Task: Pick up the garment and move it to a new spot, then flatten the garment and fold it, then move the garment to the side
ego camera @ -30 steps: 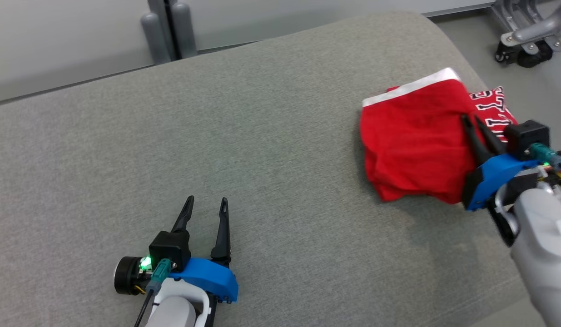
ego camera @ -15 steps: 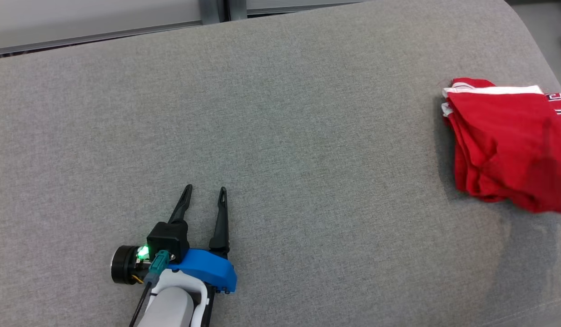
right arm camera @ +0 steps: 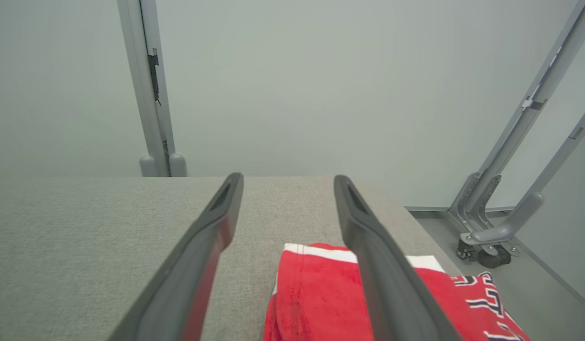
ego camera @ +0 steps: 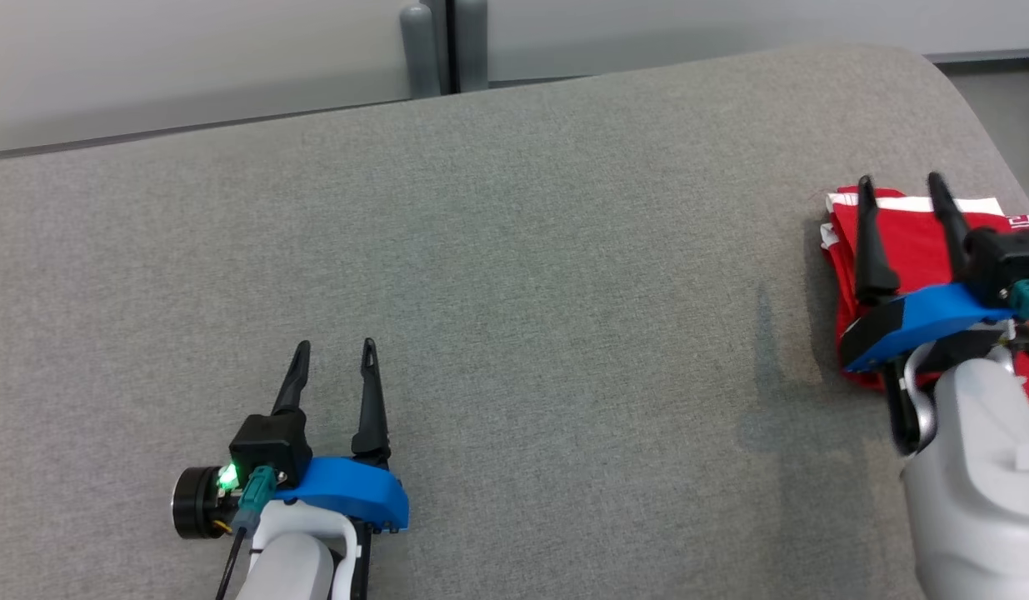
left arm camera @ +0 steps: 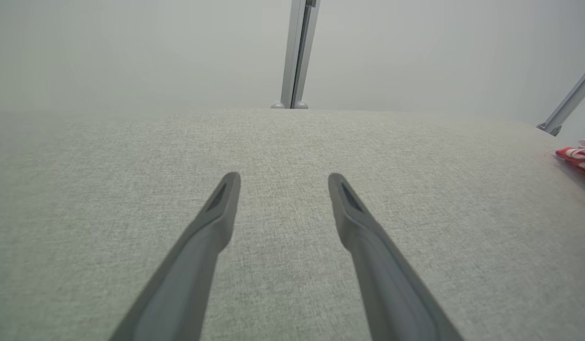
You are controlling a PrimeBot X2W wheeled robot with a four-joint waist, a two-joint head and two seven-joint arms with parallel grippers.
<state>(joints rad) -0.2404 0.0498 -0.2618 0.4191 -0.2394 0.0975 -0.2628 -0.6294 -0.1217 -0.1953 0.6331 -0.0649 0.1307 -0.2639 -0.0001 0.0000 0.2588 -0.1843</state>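
The garment (ego camera: 910, 246) is red with a white band and lettering, folded into a small stack near the right edge of the grey cushioned surface (ego camera: 514, 275). It also shows in the right wrist view (right arm camera: 316, 298) and as a sliver in the left wrist view (left arm camera: 579, 158). My right gripper (ego camera: 900, 185) hovers above the garment, open, nothing between its fingers (right arm camera: 211, 227). My left gripper (ego camera: 335, 346) rests low over bare fabric at the lower left, open and empty, fingers (left arm camera: 216, 218) spread.
A grey post (ego camera: 443, 46) stands behind the surface against a pale wall. To the right, beyond the rounded edge, a metal frame on castors (right arm camera: 486, 237) stands on the floor. Bare fabric stretches between the two grippers.
My right gripper has let go of the garment and now stands open above it. The head camera has swung, shifting the whole picture. The left gripper stays open.
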